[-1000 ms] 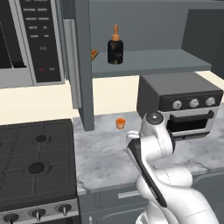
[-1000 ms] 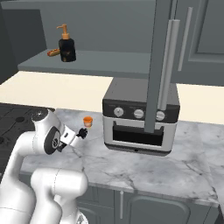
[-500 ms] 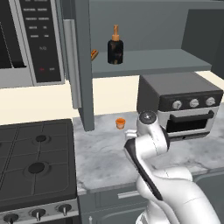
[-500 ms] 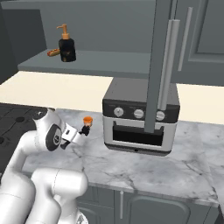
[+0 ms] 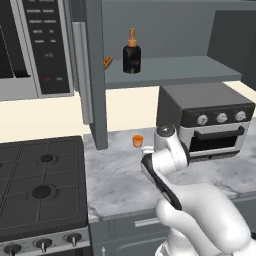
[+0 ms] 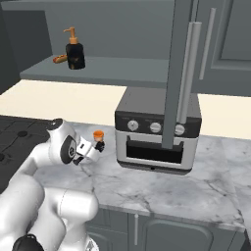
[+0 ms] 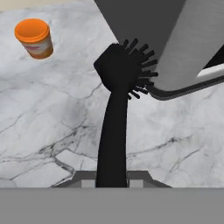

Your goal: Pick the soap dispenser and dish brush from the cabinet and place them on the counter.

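While the soap dispenser (image 5: 131, 52) waits on the cabinet (image 5: 175, 67) shelf at upper centre, the gripper (image 6: 99, 145), clamped on the dish brush (image 7: 114, 113), hovers over the marble counter (image 5: 120, 175), ready to lower and release.

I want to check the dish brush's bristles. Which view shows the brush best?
The hand view: the dish brush runs up from the shut gripper, its bristled head clear above the counter. In the right base view a small dark tip shows at the gripper; in the left base view the arm hides it.
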